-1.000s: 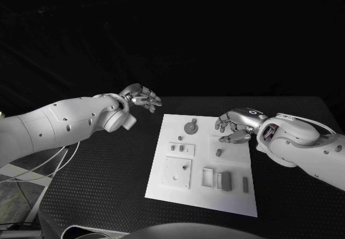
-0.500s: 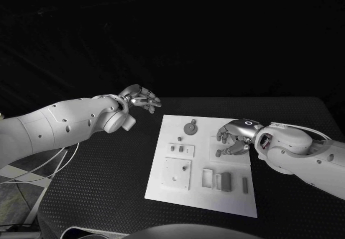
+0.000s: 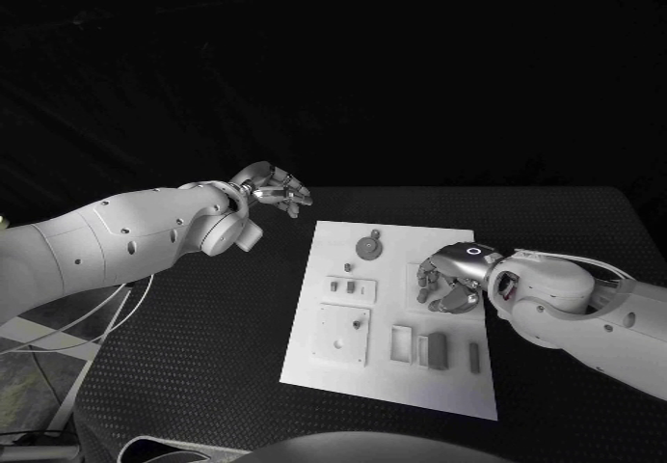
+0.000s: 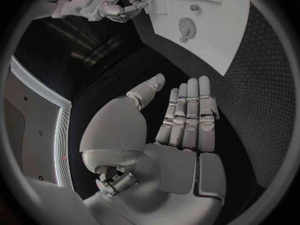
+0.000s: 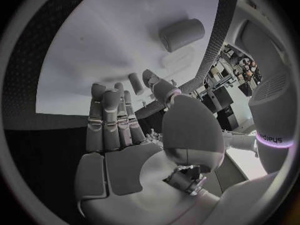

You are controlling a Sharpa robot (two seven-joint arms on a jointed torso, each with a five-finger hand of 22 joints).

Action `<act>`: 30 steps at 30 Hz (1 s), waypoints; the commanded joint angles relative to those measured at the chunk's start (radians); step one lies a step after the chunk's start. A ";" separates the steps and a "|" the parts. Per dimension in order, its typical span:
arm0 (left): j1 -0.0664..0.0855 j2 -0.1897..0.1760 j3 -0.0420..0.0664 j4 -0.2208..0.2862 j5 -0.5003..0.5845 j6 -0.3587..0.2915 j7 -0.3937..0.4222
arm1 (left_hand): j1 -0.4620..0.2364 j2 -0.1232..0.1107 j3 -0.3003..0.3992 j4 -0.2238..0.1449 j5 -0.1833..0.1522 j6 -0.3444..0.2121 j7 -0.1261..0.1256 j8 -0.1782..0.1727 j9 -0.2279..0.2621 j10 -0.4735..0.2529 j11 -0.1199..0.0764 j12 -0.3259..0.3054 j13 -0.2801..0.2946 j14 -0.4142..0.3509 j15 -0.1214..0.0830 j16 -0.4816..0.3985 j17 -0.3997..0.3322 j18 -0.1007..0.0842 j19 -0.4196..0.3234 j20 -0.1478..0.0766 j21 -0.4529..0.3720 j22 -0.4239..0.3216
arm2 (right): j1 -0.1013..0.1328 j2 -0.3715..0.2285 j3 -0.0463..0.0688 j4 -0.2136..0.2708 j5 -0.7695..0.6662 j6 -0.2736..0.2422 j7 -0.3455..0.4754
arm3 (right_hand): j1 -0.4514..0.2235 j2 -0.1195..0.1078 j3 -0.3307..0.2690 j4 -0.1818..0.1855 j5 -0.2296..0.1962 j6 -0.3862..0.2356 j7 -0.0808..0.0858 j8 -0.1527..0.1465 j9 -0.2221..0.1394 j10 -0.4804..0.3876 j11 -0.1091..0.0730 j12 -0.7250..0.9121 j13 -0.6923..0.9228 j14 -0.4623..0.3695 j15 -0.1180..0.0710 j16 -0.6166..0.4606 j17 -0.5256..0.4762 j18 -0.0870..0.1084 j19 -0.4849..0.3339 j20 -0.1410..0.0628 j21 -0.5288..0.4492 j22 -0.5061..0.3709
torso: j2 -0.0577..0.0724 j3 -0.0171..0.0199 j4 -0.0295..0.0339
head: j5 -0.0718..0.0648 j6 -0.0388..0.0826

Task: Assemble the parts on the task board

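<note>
The task board (image 3: pixel 333 371) is sitting mid-frame on the black table (image 3: pixel 181 357), with grey parts (image 3: pixel 434 350) lying across it. The right hand (image 3: pixel 452 280) is hovering over the board's right side, fingers curled downward; can't tell if it's holding anything. The left hand (image 3: pixel 274 187) is hanging upper left, off the board, fingers apart, holding nothing.

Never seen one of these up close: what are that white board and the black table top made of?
Task board: looks like smooth matte white plastic or painted sheet, flat and even, though I can't be sure. Table: black with a fine dotted weave, probably a textured rubber or fabric mat.
</note>
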 commanded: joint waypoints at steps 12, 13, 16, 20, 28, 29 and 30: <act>0.001 0.002 0.000 -0.001 0.007 0.009 0.010 | -0.005 -0.003 -0.002 0.008 -0.006 -0.007 0.001 -0.003 0.001 0.004 0.000 0.000 -0.002 0.002 0.003 -0.008 0.003 0.015 0.000 0.006 -0.004 -0.002 | -0.011 0.024 -0.005 -0.009 -0.033 -0.048 0.000 | 0.025 0.049 0.011 -0.012 0.002 0.060 0.004 0.033 0.011 0.054 -0.017 0.023 0.016 0.027 -0.023 0.017 -0.007 0.014 0.021 -0.012 0.011 0.019 | 0.000 0.0004 0.0001 | 0.002 -0.004; 0.001 0.002 0.000 -0.001 0.007 0.009 0.010 | -0.005 -0.003 -0.002 0.008 -0.006 -0.007 0.001 -0.003 0.001 0.004 0.000 0.000 -0.002 0.002 0.003 -0.008 0.003 0.015 0.000 0.006 -0.004 -0.002 | -0.011 0.025 -0.005 -0.008 -0.033 -0.048 0.001 | 0.024 0.049 0.011 -0.012 0.002 0.060 0.005 0.033 0.010 0.054 -0.017 0.023 0.016 0.027 -0.023 0.017 -0.007 0.014 0.021 -0.012 0.011 0.019 | 0.000 0.0004 0.0001 | 0.002 -0.004; 0.001 0.002 0.000 -0.001 0.007 0.008 0.011 | -0.006 -0.004 -0.002 0.009 -0.006 -0.008 0.001 -0.003 0.001 0.004 0.000 -0.001 -0.003 0.002 0.003 -0.008 0.004 0.015 0.000 0.006 -0.004 -0.002 | -0.012 0.028 -0.005 -0.008 -0.033 -0.050 0.004 | 0.024 0.051 0.011 -0.012 0.002 0.060 0.004 0.033 0.010 0.054 -0.017 0.023 0.016 0.027 -0.023 0.017 -0.008 0.014 0.022 -0.012 0.010 0.018 | 0.000 0.0002 -0.0002 | 0.002 -0.004; 0.001 0.003 0.000 -0.002 0.007 0.008 0.011 | -0.006 -0.003 -0.003 0.010 -0.006 -0.008 0.001 -0.003 0.001 0.004 0.000 -0.001 -0.003 0.002 0.004 -0.009 0.004 0.015 -0.001 0.006 -0.005 -0.002 | -0.013 0.034 -0.006 -0.008 -0.033 -0.045 0.006 | 0.029 0.071 0.016 -0.016 0.002 0.065 0.002 0.034 0.011 0.059 -0.019 0.023 0.018 0.029 -0.025 0.016 -0.010 0.014 0.023 -0.014 0.010 0.018 | 0.000 0.0003 0.0005 | 0.002 -0.004; 0.001 0.002 0.000 -0.002 0.008 0.008 0.010 | -0.007 -0.003 -0.003 0.011 -0.006 -0.008 0.001 -0.003 0.001 0.004 0.000 -0.001 -0.003 0.002 0.004 -0.010 0.005 0.015 -0.001 0.006 -0.005 -0.002 | -0.016 0.036 -0.007 -0.013 -0.046 -0.046 -0.001 | 0.037 0.130 0.018 -0.041 0.002 0.097 -0.011 0.049 0.017 0.090 -0.030 0.035 0.029 0.037 -0.035 0.019 -0.014 0.014 0.028 -0.015 0.013 0.019 | 0.000 0.0000 0.0004 | 0.002 -0.007; 0.001 0.002 0.000 -0.002 0.008 0.008 0.010 | -0.007 -0.003 -0.003 0.011 -0.006 -0.008 0.001 -0.003 0.001 0.004 0.000 -0.001 -0.003 0.002 0.004 -0.010 0.005 0.015 -0.001 0.006 -0.005 -0.002 | -0.016 0.036 -0.007 -0.013 -0.046 -0.046 0.000 | 0.036 0.136 0.018 -0.042 0.002 0.104 -0.014 0.051 0.018 0.095 -0.032 0.037 0.030 0.039 -0.037 0.020 -0.015 0.014 0.029 -0.016 0.014 0.019 | 0.000 0.0002 0.0001 | 0.003 -0.007; 0.001 0.002 0.000 -0.002 0.008 0.008 0.010 | -0.007 -0.003 -0.003 0.011 -0.006 -0.008 0.001 -0.003 0.001 0.004 0.000 -0.001 -0.003 0.002 0.004 -0.010 0.005 0.015 -0.001 0.006 -0.005 -0.002 | -0.016 0.036 -0.007 -0.013 -0.047 -0.047 -0.001 | 0.036 0.139 0.018 -0.044 0.002 0.108 -0.016 0.053 0.018 0.098 -0.033 0.038 0.031 0.040 -0.038 0.020 -0.015 0.014 0.030 -0.016 0.015 0.019 | 0.000 0.0002 0.0001 | 0.003 -0.007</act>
